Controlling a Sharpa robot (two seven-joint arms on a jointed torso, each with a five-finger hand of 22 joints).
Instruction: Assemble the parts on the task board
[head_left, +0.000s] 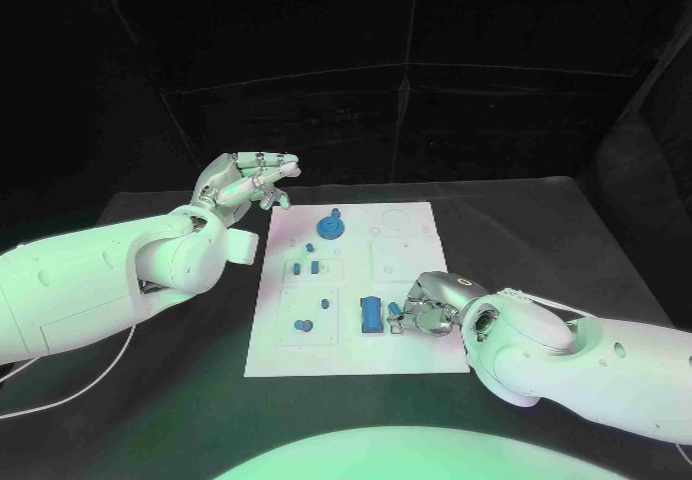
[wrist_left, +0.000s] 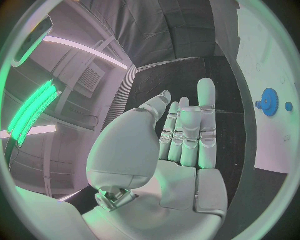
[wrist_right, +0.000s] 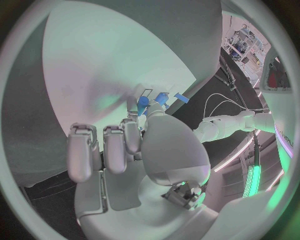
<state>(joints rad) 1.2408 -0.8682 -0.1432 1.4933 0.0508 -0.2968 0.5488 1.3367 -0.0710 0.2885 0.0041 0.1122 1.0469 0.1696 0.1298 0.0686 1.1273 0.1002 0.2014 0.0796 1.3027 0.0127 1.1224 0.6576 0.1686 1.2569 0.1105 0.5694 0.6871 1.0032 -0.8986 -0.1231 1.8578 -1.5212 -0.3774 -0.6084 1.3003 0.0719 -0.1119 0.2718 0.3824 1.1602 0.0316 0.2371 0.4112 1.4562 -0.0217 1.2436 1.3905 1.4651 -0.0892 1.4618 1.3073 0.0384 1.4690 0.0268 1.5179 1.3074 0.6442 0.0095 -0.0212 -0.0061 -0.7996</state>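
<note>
The white task board (head_left: 411, 345) lies in the middle of the black table. A blue gear (head_left: 333, 228) stands near its far edge and also shows in the left wrist view as the gear (wrist_left: 269, 102). A long blue block (head_left: 371, 315) sits in the near part of the board. My right hand (head_left: 423, 312) is held above the board beside that block. It pinches a small blue part (head_left: 395, 311), the same part (wrist_right: 142, 103) showing between thumb and fingertip. My left hand (head_left: 253, 180) is raised beyond the board's far left corner, its fingers (wrist_left: 206, 107) straight and holding nothing.
Small blue pegs (head_left: 306, 267) lie at the board's left middle, and a round blue piece (head_left: 303, 324) sits near its left front. White sockets (head_left: 392, 217) mark the far right of the board. A thin cable (head_left: 87, 385) trails under the left arm.
</note>
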